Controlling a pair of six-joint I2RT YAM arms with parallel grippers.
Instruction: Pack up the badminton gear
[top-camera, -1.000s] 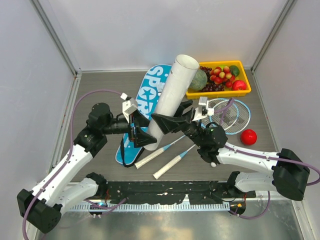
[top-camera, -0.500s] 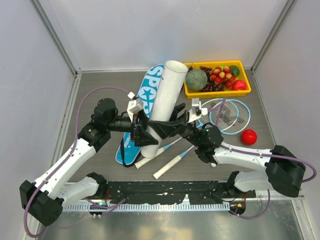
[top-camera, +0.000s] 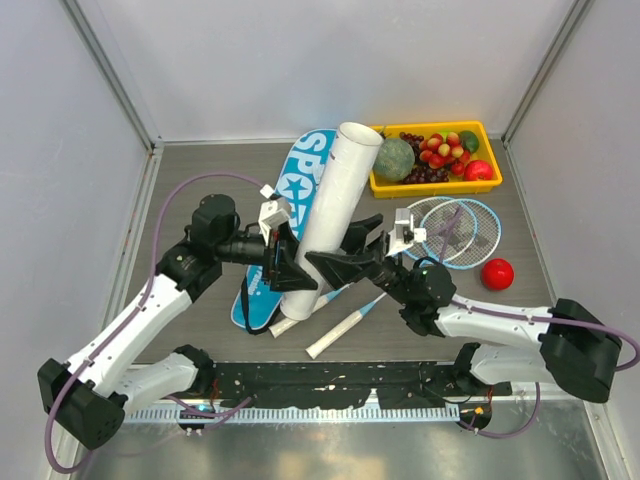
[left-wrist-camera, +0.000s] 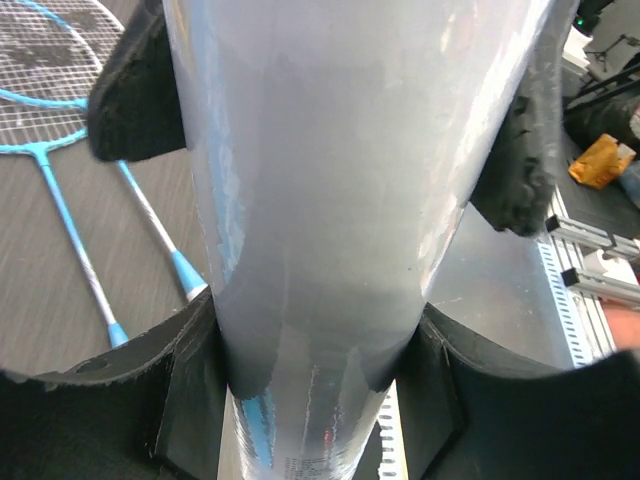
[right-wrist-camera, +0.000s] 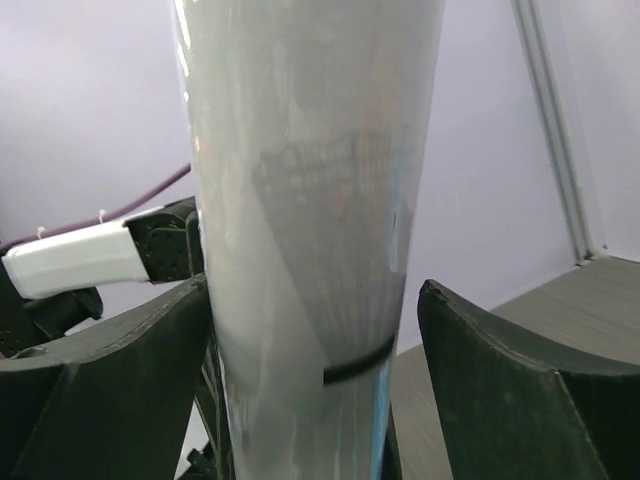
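The long white tube (top-camera: 335, 205) stands tilted over the blue "SPORT" bag (top-camera: 290, 195), its open top at the far end. My left gripper (top-camera: 289, 264) is shut on the tube's lower part; in the left wrist view the tube (left-wrist-camera: 320, 200) fills the space between both fingers (left-wrist-camera: 190, 400). My right gripper (top-camera: 346, 250) is open around the tube (right-wrist-camera: 310, 200): the left finger touches it and the right finger (right-wrist-camera: 520, 390) stands apart. Two light-blue rackets (top-camera: 455, 230) lie at the right, their white handles (top-camera: 335, 333) near the tube's foot. No shuttlecocks show.
A yellow tray (top-camera: 490, 181) of fruit with a green melon (top-camera: 395, 158) sits at the back right. A red round fruit (top-camera: 497, 273) lies right of the racket heads. Side walls stand on both sides.
The tube's top has swung left and the tube stands steeper. My left gripper barely moved with it. My right gripper stays around it, shifted slightly.
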